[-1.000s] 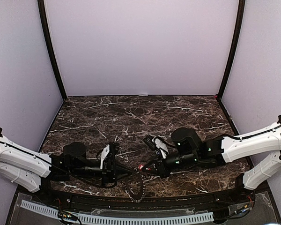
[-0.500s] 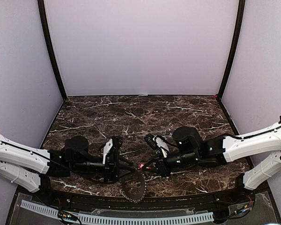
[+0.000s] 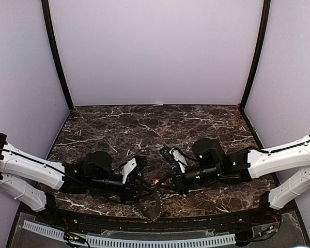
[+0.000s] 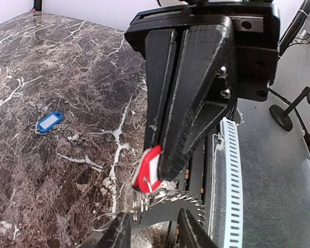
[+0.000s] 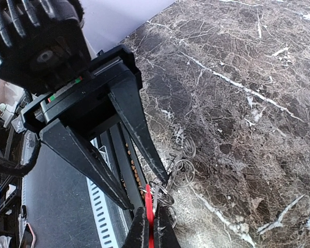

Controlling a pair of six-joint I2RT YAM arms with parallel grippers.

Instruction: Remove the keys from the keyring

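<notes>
Two grippers, tip to tip, near the middle of the table's (image 4: 67,62) front edge. Saw the left gripper (image 4: 154,232) with its two fingers part way apart and nothing caught between them. Found the ring tilted, right at that front edge. Saw the right gripper (image 4: 161,152) squeezed tight on the red key (image 4: 149,168), just above the ring. Noticed thin wire loops (image 5: 183,173) close by the red key and the ring's teeth. Spotted the blue key (image 4: 49,122) lying flat on the table, all by itself, well apart from the ring. Could not tell which edge it lay nearest.
</notes>
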